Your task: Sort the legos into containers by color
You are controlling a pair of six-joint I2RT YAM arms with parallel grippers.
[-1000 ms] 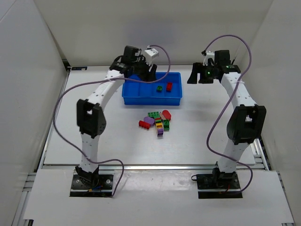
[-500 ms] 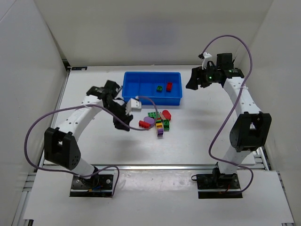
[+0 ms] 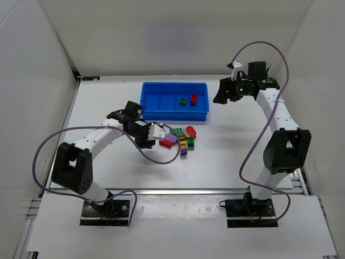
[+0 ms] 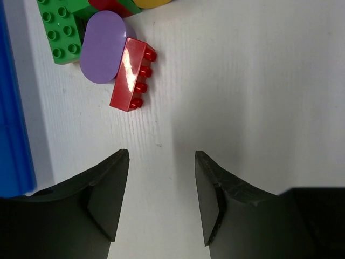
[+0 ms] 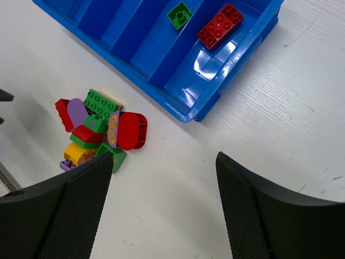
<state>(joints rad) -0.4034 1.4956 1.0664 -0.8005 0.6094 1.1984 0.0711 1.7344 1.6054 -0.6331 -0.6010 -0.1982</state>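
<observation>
The blue tray [image 3: 161,112] has four compartments. One green lego [image 3: 183,101] lies in the third from the left and one red lego [image 3: 194,98] in the rightmost; both also show in the right wrist view, the green one [image 5: 179,14] and the red one [image 5: 220,25]. Several loose legos lie in a pile [image 3: 181,138] in front of the tray. My left gripper [image 3: 146,138] is open and empty just left of the pile, facing a red brick [image 4: 132,74] beside a purple oval piece [image 4: 103,46] and a green brick [image 4: 60,29]. My right gripper [image 3: 220,91] is open and empty, raised to the right of the tray.
The tray's wall [image 4: 11,108] runs along the left edge of the left wrist view. The pile [image 5: 99,129] shows red, green, yellow and purple pieces in the right wrist view. White enclosure walls stand on three sides. The left arm's purple cable [image 3: 156,159] loops over the table.
My left arm has swung from over the tray's back edge down towards the table, to the left side of the pile. The right gripper has shifted only slightly.
</observation>
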